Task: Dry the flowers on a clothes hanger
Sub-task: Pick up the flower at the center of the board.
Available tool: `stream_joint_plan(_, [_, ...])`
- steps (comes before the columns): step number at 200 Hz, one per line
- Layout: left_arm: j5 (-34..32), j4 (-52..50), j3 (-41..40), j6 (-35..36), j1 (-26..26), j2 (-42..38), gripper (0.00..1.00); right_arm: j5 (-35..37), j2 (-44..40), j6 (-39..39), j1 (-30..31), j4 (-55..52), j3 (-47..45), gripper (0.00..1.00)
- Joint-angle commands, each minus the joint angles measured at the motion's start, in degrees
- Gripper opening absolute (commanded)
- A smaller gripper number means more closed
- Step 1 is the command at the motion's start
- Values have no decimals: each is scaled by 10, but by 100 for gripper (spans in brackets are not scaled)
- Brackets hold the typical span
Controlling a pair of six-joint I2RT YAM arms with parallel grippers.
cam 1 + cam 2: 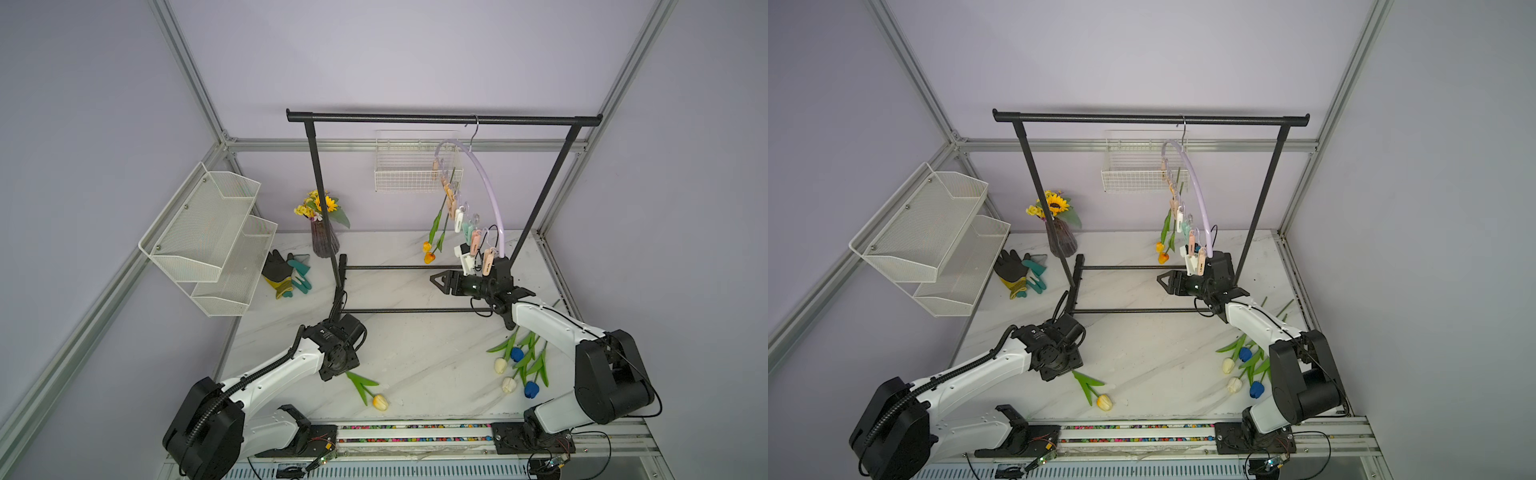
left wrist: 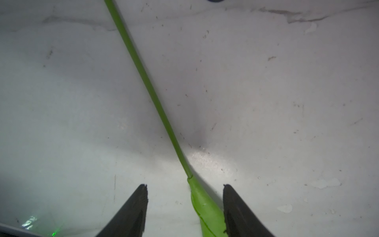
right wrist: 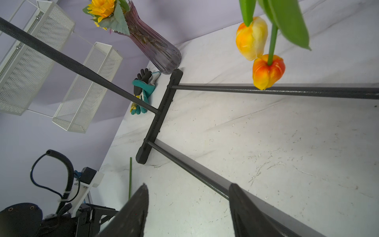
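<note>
- I count seven tulips: two hung, one by the left arm, four by the right arm.
- Hung pair (image 1: 429, 257): one yellow head, one orange. Heads point down, and the stems run up to clips at the far end of the hanger (image 1: 492, 195).
- One hanger, hooked on the top bar of the rack (image 1: 440, 119). I see it nearly edge-on, arch running far to near, with the near end low by the right wrist. Its clips overlap, so I can't count them.
- Lone yellow tulip (image 1: 365, 388): flat on the table (image 1: 415, 353). Head points to the near edge, and the stem runs away under the left wrist toward the rack foot.
- Group of four (image 1: 516, 354): two white, two blue, bunched flat. Heads point near-left, and the stems run far-right under the right arm.
- Left gripper (image 2: 184, 184): pointing down, jaws apart astride that stem at the leaf base, not clamped.
- Right gripper (image 3: 188, 184): jaws apart, nothing between. It points toward the left side, just below the hanger's near end.
</note>
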Motion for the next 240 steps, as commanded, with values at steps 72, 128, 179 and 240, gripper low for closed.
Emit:
stream_joint_plan(72, [-11, 38, 4, -21, -2, 107, 21, 29, -22, -26, -2, -45, 3, 64])
stream_joint_plan(128, [-39, 31, 14, -53, -2, 73, 5, 33, -31, -25, -1, -51, 1, 64])
stream_joint_plan(179, [-111, -18, 35, -85, -1, -36, 1, -5, -29, -13, -2, -17, -13, 64])
stream_joint_plan(240, [-104, 130, 63, 74, 0, -135, 0, -129, -32, 61, -2, 132, -53, 64])
